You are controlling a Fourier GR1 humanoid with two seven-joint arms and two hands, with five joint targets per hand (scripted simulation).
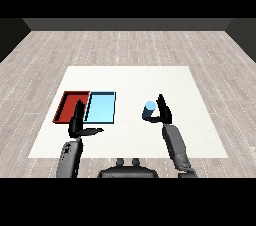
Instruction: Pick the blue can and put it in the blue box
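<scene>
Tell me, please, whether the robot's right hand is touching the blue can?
Cannot tell. In the head view the right hand stands close beside the blue can, overlapping its edge, with neither contact nor gap plainly visible.

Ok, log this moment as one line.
can upright on table, outside trays | right hand beside can, open | left hand open | blue tray empty

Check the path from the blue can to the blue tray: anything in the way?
Nothing visible. The blue can stands by the right hand, and only bare table lies between it and the light blue tray. The left hand sits nearer the robot, off that line.
</scene>
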